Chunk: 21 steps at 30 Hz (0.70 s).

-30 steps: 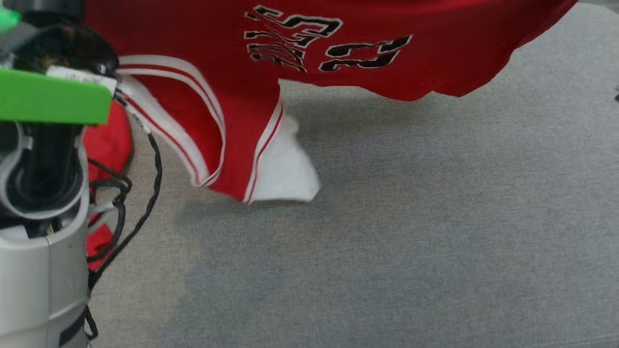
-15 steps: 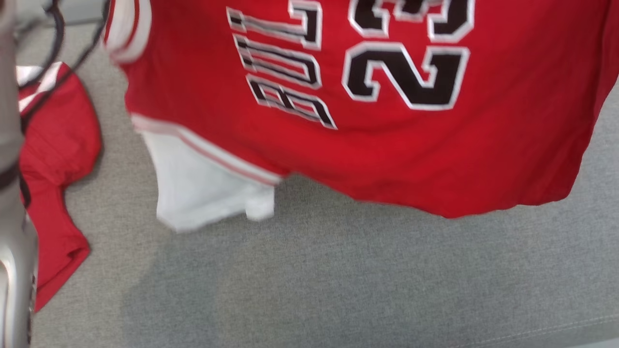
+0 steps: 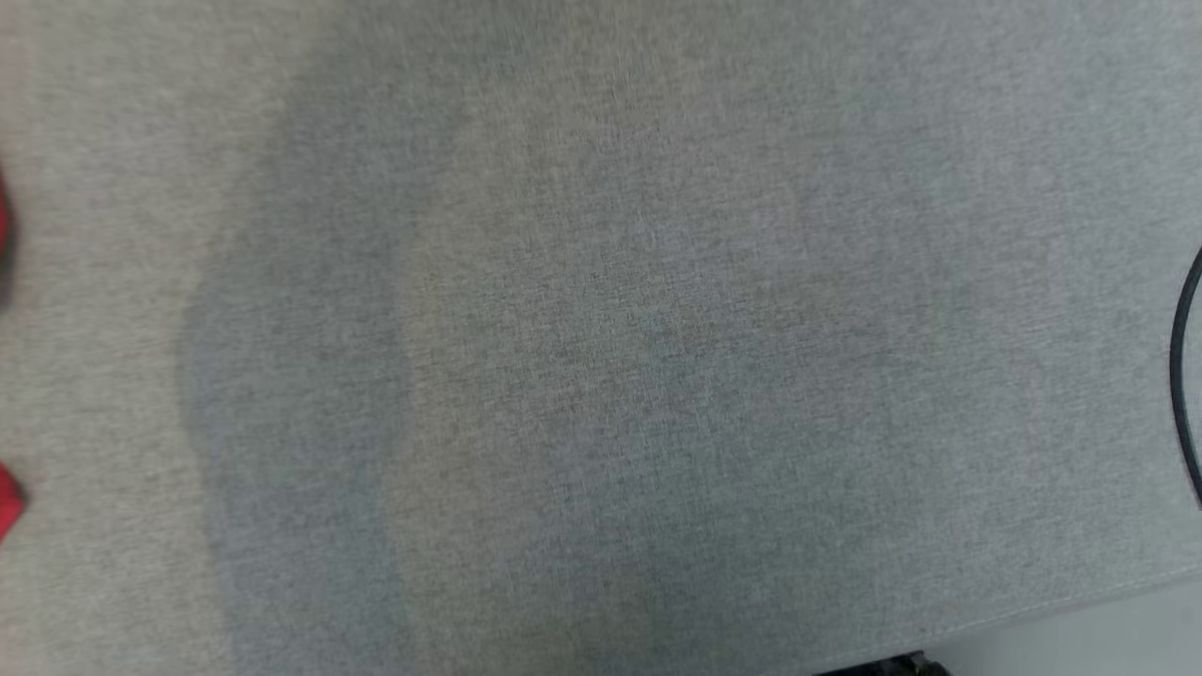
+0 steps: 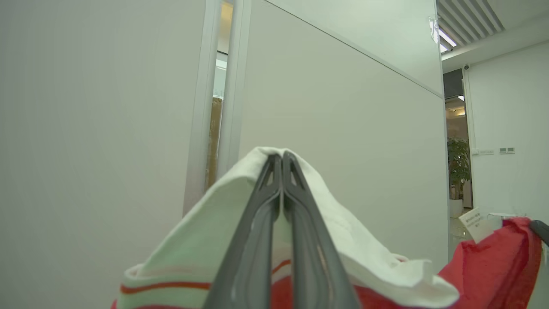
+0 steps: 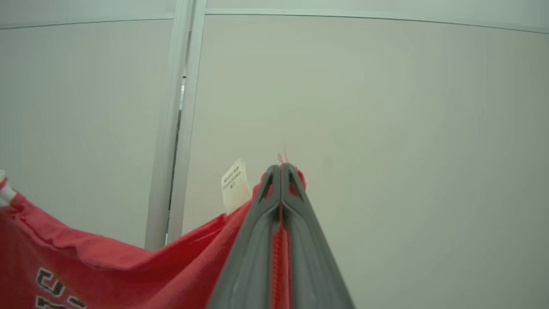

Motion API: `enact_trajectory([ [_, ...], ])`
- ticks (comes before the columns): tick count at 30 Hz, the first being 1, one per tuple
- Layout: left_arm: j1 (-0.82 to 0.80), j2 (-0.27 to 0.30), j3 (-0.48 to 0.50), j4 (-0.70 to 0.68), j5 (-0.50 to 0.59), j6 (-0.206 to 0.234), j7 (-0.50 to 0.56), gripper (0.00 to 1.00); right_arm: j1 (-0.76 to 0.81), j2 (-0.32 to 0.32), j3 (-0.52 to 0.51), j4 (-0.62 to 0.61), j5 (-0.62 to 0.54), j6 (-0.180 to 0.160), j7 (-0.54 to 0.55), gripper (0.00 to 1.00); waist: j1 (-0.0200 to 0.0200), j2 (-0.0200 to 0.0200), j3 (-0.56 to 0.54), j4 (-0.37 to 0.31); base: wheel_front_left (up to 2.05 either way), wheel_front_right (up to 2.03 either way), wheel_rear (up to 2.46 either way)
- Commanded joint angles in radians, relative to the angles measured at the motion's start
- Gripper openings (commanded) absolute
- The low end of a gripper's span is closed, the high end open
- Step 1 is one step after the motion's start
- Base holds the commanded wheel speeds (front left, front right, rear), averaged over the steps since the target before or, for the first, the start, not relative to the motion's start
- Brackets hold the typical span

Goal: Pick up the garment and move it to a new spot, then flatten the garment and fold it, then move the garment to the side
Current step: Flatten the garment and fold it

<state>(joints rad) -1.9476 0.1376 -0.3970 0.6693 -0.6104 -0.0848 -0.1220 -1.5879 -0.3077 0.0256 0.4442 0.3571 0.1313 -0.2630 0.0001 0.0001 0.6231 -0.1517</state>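
Note:
The garment is a red jersey with white trim and black lettering. In the left wrist view my left gripper point(image 4: 282, 156) is shut on a white-and-red edge of the garment point(image 4: 206, 240), held up in front of a pale wall. My right gripper point(image 5: 281, 168) is shut on a red edge of the garment point(image 5: 128, 266) beside a small white label point(image 5: 235, 185). The cloth hangs down between the two grips. At the far left edge of the head view, two slivers of another red cloth point(image 3: 7, 498) show.
The grey fabric surface point(image 3: 601, 338) spreads across the head view, with its front seam point(image 3: 1033, 610) at the lower right. A black cable point(image 3: 1185, 366) curves in at the right edge. Pale wall panels point(image 5: 386, 128) stand behind both grippers.
The jersey that filled the upper picture is now out of the head view. The left forearm has left the picture.

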Motion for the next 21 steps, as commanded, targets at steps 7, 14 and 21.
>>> enact_trajectory([
  [7, 0.125, 0.025, -0.036, 0.005, -0.012, -0.046, -0.138, 0.0, 0.141, 0.051, -0.051, -0.013, -0.086, -0.001, -0.002, 0.0, -0.0001, -0.0001, 0.186, 0.01, 0.0, 0.0, 0.0],
  [14, 0.424, 0.085, -0.071, -0.247, -0.096, -0.046, -0.143, 0.0, 0.324, 0.015, -0.023, -0.07, -0.072, -0.001, -0.002, 0.0, -0.0001, -0.0001, 0.157, 0.071, 0.0, 0.0, 0.0],
  [21, 0.739, 0.168, -0.056, -0.478, -0.121, -0.046, -0.143, 0.0, 0.525, -0.017, -0.037, -0.204, -0.05, -0.001, -0.002, 0.0, -0.0001, -0.0001, 0.08, 0.103, 0.0, 0.0, 0.0],
])
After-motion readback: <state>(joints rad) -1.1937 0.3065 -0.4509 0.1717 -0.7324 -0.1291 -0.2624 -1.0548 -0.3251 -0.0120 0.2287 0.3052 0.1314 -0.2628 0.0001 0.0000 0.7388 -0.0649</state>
